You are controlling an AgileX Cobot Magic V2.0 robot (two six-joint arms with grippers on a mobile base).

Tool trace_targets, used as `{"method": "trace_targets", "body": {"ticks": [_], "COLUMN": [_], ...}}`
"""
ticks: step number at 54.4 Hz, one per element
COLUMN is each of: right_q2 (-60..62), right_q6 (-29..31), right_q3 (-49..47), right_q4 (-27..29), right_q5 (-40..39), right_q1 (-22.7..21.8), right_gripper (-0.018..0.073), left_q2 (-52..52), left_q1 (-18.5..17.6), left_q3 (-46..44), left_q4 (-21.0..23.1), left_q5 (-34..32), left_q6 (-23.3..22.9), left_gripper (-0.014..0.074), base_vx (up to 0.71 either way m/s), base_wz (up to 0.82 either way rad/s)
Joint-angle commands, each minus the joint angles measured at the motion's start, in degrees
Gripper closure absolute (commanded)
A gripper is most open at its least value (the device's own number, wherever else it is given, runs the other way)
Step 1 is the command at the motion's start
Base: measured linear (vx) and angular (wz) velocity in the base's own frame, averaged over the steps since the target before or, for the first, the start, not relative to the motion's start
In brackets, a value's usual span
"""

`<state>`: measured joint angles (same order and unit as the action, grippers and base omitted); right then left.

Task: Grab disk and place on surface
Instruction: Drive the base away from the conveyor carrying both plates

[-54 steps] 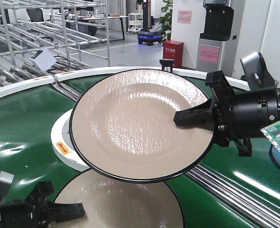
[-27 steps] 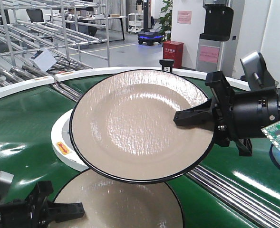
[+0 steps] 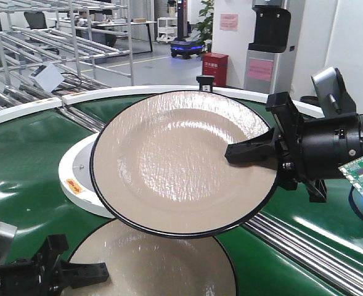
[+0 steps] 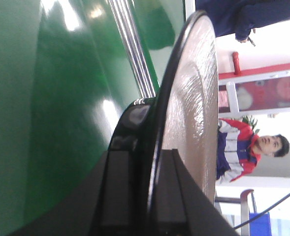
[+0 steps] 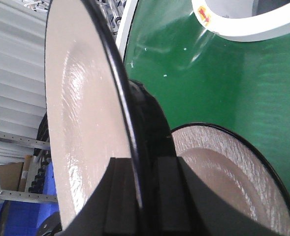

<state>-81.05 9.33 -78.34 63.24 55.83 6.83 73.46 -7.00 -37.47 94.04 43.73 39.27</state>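
Front view: vs the earlier frames the background has slid left. The white ring (image 3: pixel 76 182) and green conveyor belt (image 3: pixel 27 154) sit further left, while both arms and plates keep the same spot in frame. So the base or camera is turning and the load is riding along: a carry step, placing not yet begun. The right hand (image 3: pixel 233 153) is closed on the right rim of the upper plate (image 3: pixel 169 160), beige with a black rim, held tilted face-up above the belt. Only its top finger shows; the other is behind the plate. The left hand (image 3: pixel 89 272) is low left at the rim of the lower plate (image 3: pixel 163 265). That plate is cut off by the bottom edge, and contact is hard to read here. The upper plate overlaps the lower one; cannot tell if there is a gap between them. Left wrist view: the left hand (image 4: pixel 152 142) is clamped on a plate rim seen edge-on, jaws nearly together, so probably the lower plate (image 4: pixel 194 98). Belt and steel rail (image 4: pixel 130 44) lie behind, with a bystander (image 4: pixel 243 147) at right. Right wrist view: the right hand (image 5: pixel 145 162) is pinched tight on the upper plate (image 5: pixel 80 108). The lower plate (image 5: pixel 223 167) is below it, over the belt. The surface for the drop is in no view, so its direction is unknown.
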Motion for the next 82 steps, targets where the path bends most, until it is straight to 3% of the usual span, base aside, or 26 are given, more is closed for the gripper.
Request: {"method": "trace_targets", "body": {"ticks": [1,42,82], "right_q2": [2.2,2.2,2.2], "right_q6": [0.1,0.1,0.1], "right_q3": [-2.3,-2.3,-2.3], "right_q4": [6.8,6.8,6.8], "right_q5": [-2.5,-2.5,-2.5], "right_q1": [-0.1,-0.1,-0.1], "right_gripper": [0.0564,0.0564,0.0564], "left_q2": [-1.9,-1.9,-1.9], "left_q1": [-0.4,-0.4,-0.4], "left_q3": [-1.9,-1.9,-1.9], "left_q4": [8.2,8.2,8.2], "left_q5": [4.0,4.0,4.0], "left_q6": [-0.8,-0.8,-0.8], "left_gripper": [0.0595,0.0595,0.0595], "base_vx": [-0.17,-0.19,-0.11], "base_wz": [-0.17,-0.29,-0.62]}}
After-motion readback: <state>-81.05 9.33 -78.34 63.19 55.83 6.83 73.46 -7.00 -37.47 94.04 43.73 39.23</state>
